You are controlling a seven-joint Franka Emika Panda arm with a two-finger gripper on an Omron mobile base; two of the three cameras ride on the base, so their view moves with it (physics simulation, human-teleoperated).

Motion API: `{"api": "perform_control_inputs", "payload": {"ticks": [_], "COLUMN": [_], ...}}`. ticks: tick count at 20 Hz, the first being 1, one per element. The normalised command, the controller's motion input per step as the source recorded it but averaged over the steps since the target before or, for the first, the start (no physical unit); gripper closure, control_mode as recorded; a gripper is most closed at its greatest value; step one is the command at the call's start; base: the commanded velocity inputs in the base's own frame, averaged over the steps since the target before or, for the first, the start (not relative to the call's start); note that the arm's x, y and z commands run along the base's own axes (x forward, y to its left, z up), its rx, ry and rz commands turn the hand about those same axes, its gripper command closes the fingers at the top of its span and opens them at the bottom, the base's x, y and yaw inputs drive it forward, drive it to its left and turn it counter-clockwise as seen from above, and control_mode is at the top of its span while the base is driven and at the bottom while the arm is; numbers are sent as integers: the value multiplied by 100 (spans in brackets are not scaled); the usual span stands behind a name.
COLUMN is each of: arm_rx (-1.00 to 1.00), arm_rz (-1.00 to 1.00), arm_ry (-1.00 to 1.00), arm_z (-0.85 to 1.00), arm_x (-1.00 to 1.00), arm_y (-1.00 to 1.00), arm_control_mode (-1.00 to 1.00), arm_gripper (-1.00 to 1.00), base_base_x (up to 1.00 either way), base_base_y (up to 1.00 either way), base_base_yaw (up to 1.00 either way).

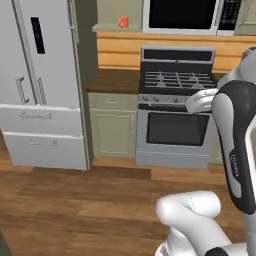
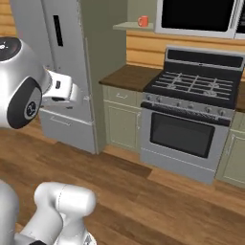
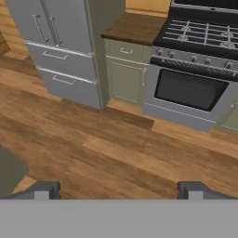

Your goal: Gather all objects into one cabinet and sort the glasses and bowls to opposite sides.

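Orange-red cup [image 1: 123, 22] on high shelf, well apart from pincer [image 3: 119, 189] (fingers spread).

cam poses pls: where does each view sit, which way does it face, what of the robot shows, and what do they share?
Left base view: behind the arm on its left, facing the stove and fridge; the white arm rises at lower right.
Right base view: behind on the right, facing the same wall; arm at lower left.
Hand view: on the hand, tilted down at the wood floor and oven door; gripper jaws stand wide apart at the bottom.
Shared: stove, fridge, floor in all three; the orange-red cup on the shelf in both base views.
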Motion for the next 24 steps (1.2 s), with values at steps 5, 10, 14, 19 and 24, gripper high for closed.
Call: {"api": "perform_control_inputs", "payload": {"ticks": [5,10,14,19,24], "arm_rx": [0,0,0,0,0], "arm_rz": [0,0,0,0,0], "arm_ry": [0,0,0,0,0], "arm_z": [0,0,0,0,0], "arm_x": [0,0,0,0,0], "arm_y": [0,0,0,0,0], "arm_control_mode": [100,100,100,100,100], "arm_gripper": [-100,-100,-100,-100,-100], "base_base_x": [100,100,100,99,74], "base_base_y": [49,56,49,18,1], "base_base_yaw": [-25,-29,-25,-20,-34]}}
